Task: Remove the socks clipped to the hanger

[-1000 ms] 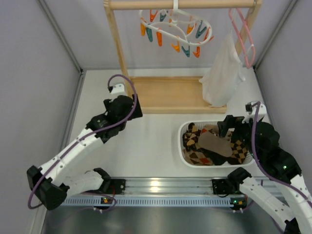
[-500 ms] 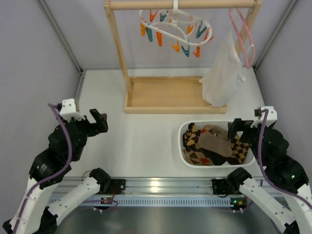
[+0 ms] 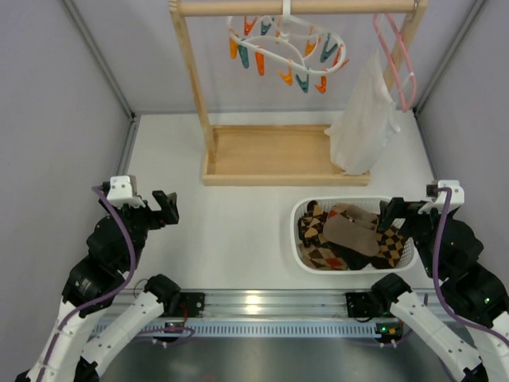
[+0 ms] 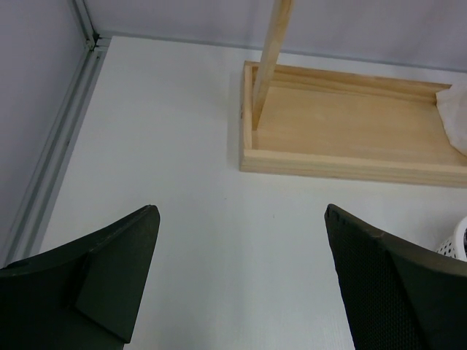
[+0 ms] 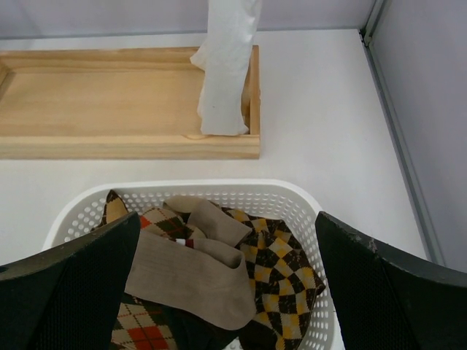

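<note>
I count two grippers: the left gripper at lower left and the right gripper at lower right. One wooden rack at top centre carries two hangers, one white ring hanger and one pink wire hanger. There is one white garment and one basket. The socks are too piled for me to count, and the clips too crowded.

The white table carries a wooden rack's tray base and a white perforated basket
</note>
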Robot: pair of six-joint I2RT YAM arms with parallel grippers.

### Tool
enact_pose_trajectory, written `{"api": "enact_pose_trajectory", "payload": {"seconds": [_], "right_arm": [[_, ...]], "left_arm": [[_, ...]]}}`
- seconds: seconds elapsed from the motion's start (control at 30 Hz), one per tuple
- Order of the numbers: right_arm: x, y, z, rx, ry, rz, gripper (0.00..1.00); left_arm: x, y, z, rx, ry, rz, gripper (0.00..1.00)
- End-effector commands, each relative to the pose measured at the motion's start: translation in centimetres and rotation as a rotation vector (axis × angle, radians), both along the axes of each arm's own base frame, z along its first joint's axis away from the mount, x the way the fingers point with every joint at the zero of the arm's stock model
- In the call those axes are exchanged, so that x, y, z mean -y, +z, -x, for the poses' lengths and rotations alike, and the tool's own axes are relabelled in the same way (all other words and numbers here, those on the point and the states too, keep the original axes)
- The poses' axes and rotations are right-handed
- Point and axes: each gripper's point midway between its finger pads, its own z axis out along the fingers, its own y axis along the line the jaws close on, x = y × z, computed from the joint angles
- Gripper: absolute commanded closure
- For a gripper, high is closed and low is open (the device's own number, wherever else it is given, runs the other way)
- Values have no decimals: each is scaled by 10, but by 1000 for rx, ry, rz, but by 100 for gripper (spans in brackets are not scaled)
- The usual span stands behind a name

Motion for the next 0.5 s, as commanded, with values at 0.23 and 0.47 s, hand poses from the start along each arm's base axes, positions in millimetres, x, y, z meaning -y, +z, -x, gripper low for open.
{"api": "enact_pose_trajectory", "payload": {"seconds": [0.23, 0.47], "right_arm": [[5, 10, 2, 50, -15, -3, 0], [6, 10, 1, 59, -21, -4, 1]], "left_arm": [[18, 0, -11, 30, -73, 19, 2], [11, -2, -23, 35, -71, 51, 2]]}}
